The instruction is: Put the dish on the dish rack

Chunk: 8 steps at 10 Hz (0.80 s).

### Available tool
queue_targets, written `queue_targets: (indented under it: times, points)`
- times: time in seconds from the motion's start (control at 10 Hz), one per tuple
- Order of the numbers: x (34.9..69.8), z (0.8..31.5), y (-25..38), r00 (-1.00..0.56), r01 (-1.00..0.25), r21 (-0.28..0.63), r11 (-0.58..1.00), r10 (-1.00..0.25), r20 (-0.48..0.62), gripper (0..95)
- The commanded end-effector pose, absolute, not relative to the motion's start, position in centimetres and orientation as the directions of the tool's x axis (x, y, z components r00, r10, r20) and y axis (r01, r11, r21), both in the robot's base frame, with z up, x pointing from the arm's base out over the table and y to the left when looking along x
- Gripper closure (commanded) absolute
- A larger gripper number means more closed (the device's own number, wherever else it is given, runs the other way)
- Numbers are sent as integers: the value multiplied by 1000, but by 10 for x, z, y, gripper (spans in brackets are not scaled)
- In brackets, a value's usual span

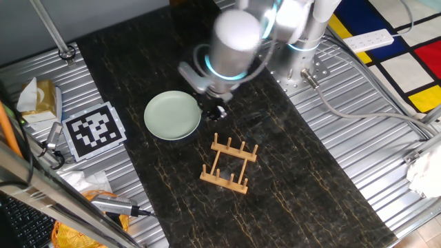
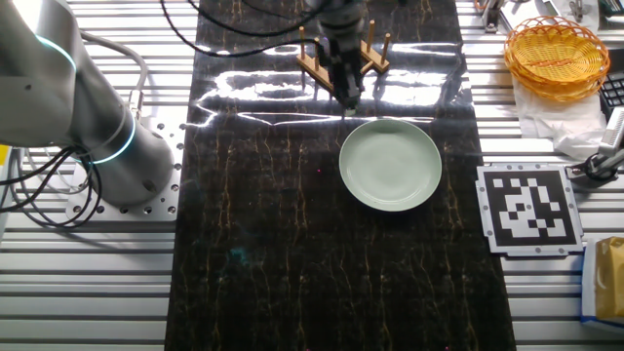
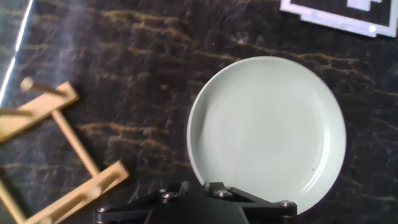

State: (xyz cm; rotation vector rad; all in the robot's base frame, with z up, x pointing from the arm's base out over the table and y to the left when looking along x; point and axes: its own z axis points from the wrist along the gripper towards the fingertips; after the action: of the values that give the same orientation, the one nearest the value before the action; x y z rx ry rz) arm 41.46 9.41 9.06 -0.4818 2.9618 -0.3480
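The pale mint-green dish [image 1: 172, 115] lies flat on the dark marble-patterned table, also seen in the other fixed view [image 2: 390, 164] and the hand view [image 3: 267, 134]. The light-wood dish rack [image 1: 229, 164] stands empty a short way from it; the arm partly hides it in the other fixed view [image 2: 312, 66], and one corner shows in the hand view [image 3: 78, 194]. My gripper [image 1: 215, 110] hovers just beside the dish's rim, between dish and rack [image 2: 348, 97]. It holds nothing. Its black fingers show at the bottom edge of the hand view, the tips close together.
A black-and-white marker board [image 1: 93, 129] lies beside the dish on the ribbed metal surface [image 2: 526, 207]. A wicker basket [image 2: 556, 49] and a yellow box [image 1: 38, 96] sit beyond it. The arm's base [image 2: 97, 127] stands on the opposite side.
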Motion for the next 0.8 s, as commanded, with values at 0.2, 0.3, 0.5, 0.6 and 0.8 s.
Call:
queue_targets:
  times: [0.2, 0.3, 0.5, 0.6, 0.8]
  points:
    - [405, 72, 101, -881, -385, -356, 852, -454, -133, 760]
    - [405, 71, 100, -871, -398, -381, 835, -474, -129, 760]
    - [407, 72, 95, -850, -426, -399, 812, -511, -131, 760]
    - [414, 73, 86, -836, -437, -408, 802, -529, -145, 760]
    - [423, 76, 74, -829, -446, -409, 796, -540, -147, 760]
